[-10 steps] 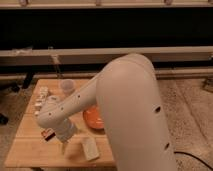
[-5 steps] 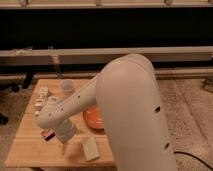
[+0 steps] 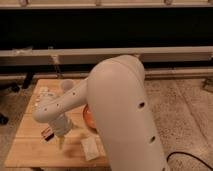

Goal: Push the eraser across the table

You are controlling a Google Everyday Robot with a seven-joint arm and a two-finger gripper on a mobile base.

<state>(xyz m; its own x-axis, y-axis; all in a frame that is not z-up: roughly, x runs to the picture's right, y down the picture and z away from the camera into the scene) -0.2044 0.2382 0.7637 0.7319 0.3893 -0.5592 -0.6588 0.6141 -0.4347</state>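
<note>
The eraser [image 3: 48, 134], a small dark bar with an orange-red stripe, lies on the light wooden table [image 3: 25, 150] near its left front part. My gripper [image 3: 60, 143] points down at the tabletop just to the right of the eraser, close beside it. It does not touch the eraser. My large white arm [image 3: 120, 110] reaches in from the right and hides the table's middle and right side.
A pale beige block [image 3: 91, 149] lies near the front edge, right of the gripper. An orange bowl [image 3: 88, 119] is partly hidden behind the arm. A white cup [image 3: 67, 85] and small items [image 3: 42, 96] stand at the back left. A speckled floor surrounds the table.
The gripper has shifted slightly lower beside the eraser. The eraser and the other items have not visibly moved.
</note>
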